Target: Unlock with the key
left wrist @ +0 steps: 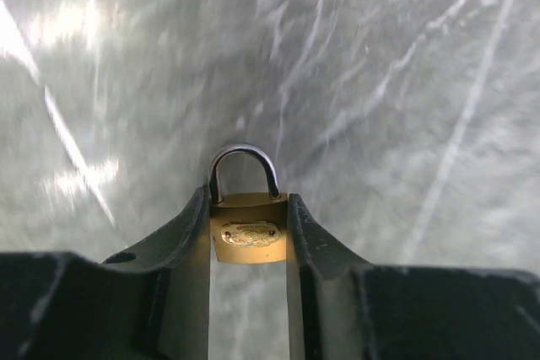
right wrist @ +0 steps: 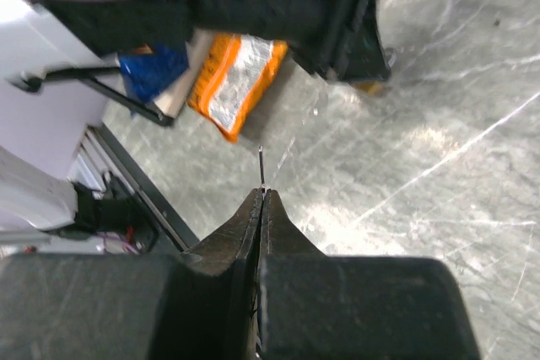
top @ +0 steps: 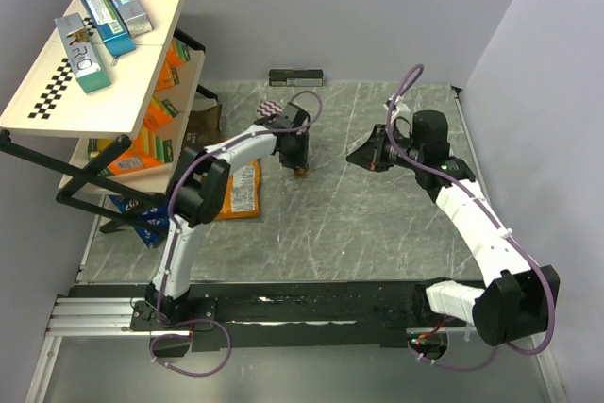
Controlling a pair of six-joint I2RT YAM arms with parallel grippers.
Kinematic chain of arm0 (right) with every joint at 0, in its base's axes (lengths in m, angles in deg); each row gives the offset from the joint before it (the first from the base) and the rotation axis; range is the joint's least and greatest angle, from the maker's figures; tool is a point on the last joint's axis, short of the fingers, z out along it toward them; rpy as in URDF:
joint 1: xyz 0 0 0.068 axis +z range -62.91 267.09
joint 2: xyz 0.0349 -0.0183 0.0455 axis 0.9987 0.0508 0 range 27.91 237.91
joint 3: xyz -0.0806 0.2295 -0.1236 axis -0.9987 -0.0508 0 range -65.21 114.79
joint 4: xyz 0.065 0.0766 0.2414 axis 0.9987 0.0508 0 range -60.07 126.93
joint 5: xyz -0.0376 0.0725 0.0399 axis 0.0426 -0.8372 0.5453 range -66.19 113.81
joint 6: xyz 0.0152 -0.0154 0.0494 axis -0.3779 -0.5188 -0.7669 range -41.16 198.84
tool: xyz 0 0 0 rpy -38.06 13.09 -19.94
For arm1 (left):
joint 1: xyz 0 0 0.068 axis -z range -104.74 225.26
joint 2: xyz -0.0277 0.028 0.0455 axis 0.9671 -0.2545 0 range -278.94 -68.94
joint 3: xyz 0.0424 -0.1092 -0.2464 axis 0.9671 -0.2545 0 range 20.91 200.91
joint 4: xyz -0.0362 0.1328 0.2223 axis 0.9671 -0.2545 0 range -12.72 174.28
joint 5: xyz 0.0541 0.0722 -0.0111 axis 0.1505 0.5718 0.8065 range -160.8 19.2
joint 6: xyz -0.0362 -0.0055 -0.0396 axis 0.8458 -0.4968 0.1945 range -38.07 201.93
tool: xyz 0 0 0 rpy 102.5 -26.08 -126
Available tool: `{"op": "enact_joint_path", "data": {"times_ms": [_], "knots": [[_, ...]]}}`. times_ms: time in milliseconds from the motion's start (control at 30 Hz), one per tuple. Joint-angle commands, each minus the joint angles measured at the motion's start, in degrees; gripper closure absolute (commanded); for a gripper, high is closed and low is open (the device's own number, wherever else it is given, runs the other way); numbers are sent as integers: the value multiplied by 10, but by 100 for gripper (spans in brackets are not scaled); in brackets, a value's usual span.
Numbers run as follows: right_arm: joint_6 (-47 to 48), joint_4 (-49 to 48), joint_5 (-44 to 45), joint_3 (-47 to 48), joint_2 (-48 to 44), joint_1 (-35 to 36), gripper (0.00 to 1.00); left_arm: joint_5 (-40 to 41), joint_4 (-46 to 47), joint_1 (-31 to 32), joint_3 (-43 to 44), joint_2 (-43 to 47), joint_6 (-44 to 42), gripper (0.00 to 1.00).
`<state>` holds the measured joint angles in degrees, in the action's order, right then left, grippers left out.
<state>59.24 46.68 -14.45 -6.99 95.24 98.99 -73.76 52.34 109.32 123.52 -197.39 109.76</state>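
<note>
My left gripper is shut on a small brass padlock, pressing on its two sides, with the steel shackle pointing away over the grey marble table. In the top view this gripper hangs near the table's middle, and the padlock shows just under it. My right gripper is shut on the key. Only the key's thin metal blade sticks out past the fingertips; its head is hidden between them. From above, the right gripper sits a short way right of the padlock, pointing toward it.
A tilted shelf rack carrying teal boxes stands at the left, with orange packs stacked beneath. An orange packet lies flat beside the left arm. A dark bar rests at the back wall, and a patterned object sits nearby.
</note>
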Motion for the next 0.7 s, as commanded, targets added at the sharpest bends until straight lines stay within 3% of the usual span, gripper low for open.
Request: {"op": "enact_joint_path", "data": {"times_ms": [0, 333, 667], "knots": [[32, -6, 21, -13, 17, 29, 100, -105, 65, -21, -51, 93, 127, 99], [57, -35, 3, -21, 104, 65, 100, -159, 220, -22, -190, 219, 301, 99], [20, -45, 7, 10, 176, 81, 100, -176, 290, -20, -255, 266, 363, 99]]}}
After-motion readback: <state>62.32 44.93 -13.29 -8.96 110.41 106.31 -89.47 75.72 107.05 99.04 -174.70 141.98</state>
